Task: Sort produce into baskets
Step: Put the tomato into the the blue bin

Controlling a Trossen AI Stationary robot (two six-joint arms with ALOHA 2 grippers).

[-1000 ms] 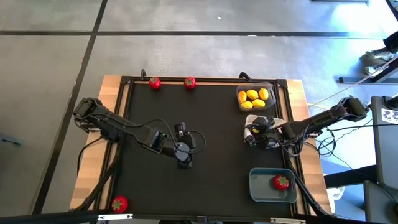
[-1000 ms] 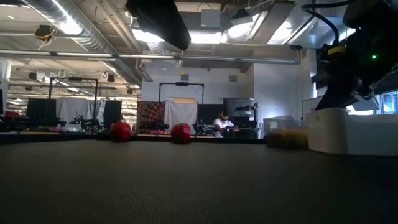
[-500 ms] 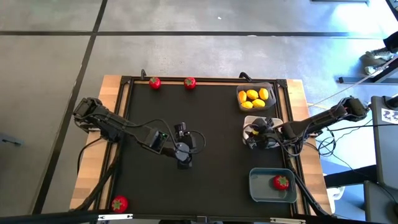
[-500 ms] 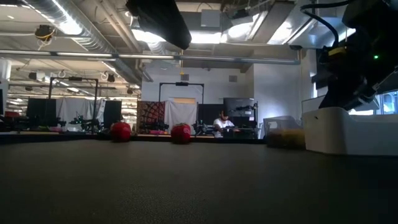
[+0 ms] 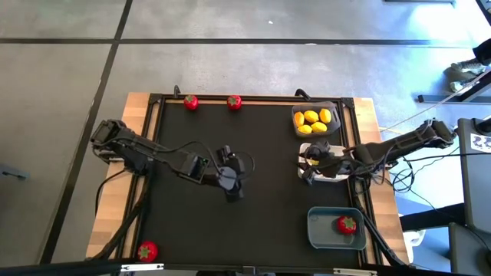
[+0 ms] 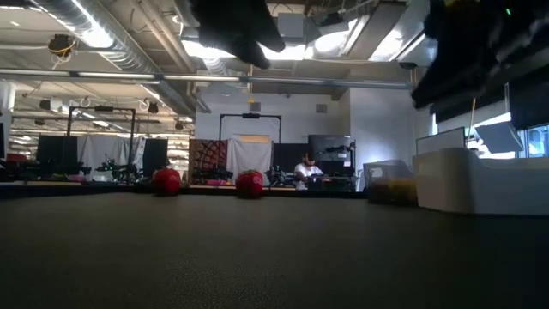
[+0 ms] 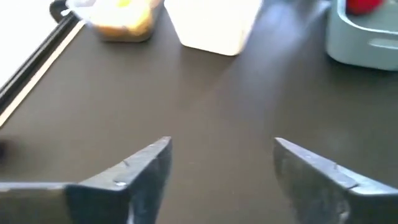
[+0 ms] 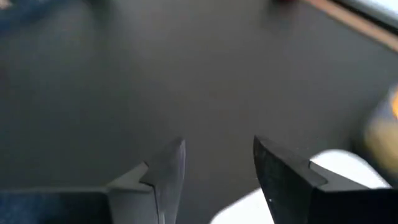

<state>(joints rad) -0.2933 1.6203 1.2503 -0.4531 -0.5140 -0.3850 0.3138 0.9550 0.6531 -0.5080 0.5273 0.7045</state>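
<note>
Both grippers are seen empty above the mat, produce partly sorted.

The left gripper (image 7: pixel 221 165) is held at mid-mat with its jaws spread wide and nothing between them; the right gripper (image 8: pixel 217 165) is poised over the white basket (image 5: pixel 322 162) at 3 o'clock, jaws parted, nothing gripped. Lemons (image 5: pixel 314 119) are gathered in the dark basket (image 5: pixel 296 123) at 1 o'clock. One red fruit (image 5: pixel 347 225) is lodged in the blue-grey basket (image 5: pixel 322 230) at 5 o'clock. Two red fruits (image 5: pixel 191 102) (image 5: pixel 234 101) are left loose at 12 o'clock, another (image 5: pixel 146 251) at 7 o'clock.

Left pincer (image 7: pixel 221 165) empty with fingers apart over dark mat (image 7: pixel 205 99), white basket (image 7: pixel 214 22) beyond
</note>
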